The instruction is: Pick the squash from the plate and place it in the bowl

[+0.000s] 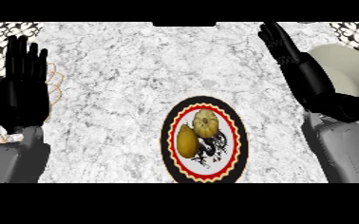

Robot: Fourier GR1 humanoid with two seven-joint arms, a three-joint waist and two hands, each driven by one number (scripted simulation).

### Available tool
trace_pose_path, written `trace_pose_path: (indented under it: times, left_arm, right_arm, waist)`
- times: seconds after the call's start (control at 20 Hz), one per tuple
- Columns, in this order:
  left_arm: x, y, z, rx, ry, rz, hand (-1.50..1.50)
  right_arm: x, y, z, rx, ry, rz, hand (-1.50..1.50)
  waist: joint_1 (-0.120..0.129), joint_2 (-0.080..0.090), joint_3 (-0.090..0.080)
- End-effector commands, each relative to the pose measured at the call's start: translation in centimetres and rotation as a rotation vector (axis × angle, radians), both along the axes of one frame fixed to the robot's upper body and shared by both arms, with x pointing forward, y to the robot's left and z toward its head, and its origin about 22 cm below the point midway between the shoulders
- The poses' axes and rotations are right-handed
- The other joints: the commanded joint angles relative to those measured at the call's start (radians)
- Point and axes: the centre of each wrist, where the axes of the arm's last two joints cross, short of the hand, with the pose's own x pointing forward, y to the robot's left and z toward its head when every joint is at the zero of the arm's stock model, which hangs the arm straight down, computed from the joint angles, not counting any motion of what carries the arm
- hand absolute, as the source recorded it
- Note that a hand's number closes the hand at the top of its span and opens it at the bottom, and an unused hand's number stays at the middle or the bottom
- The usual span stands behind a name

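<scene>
Knobbly yellow squash [196, 132] on round scallop-rimmed plate [171, 137]; smooth bowl [338, 62] behind right hand [289, 52]; both hands' fingers straight.

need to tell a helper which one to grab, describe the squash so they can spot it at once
On the white speckled stone counter, find the round plate with a black rim and red scalloped ring near the front edge. The yellow-brown squash lies on it, beside a longer yellow gourd, lumpy and golden against the plate's white middle.
</scene>
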Motion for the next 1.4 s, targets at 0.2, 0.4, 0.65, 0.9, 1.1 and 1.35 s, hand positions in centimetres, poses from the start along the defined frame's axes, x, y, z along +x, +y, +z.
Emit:
trace_pose_path:
  times: [0.2,0.4,0.65,0.9,1.1,1.35]
  left_arm:
    - [0.5,1.3,0.8,0.238,0.018,-0.112,0.0]
    - [0.1,2.3,-0.7,0.244,0.104,-0.118,0.0]
    - [0.1,3.7,-0.2,0.257,0.107,-0.144,0.0]
    - [-0.6,4.8,-0.9,0.253,0.102,-0.123,0.0]
    - [-0.5,3.9,-1.5,0.259,0.122,-0.123,0.0]
    - [-0.2,4.4,-0.7,0.266,0.114,-0.125,0.0]
  right_arm:
    - [-3.4,16.0,-3.2,-0.043,0.266,0.46,-1.5]
    - [-4.4,16.8,-4.6,-0.258,0.002,0.074,-1.5]
    - [-9.5,21.7,-6.4,-0.383,-0.115,0.082,-1.5]
    - [-10.7,20.6,-2.6,-0.623,-0.137,0.012,-1.5]
    - [-11.3,21.1,1.8,-0.795,-0.109,-0.094,-1.5]
    - [-10.5,21.2,4.5,-1.118,0.013,-0.064,-1.5]
  waist:
    - [0.065,0.019,-0.008]
    - [0.005,0.0,-0.01]
    - [0.003,0.004,-0.007]
    - [-0.017,-0.002,-0.007]
    - [-0.027,-0.004,-0.008]
    - [-0.021,-0.002,-0.009]
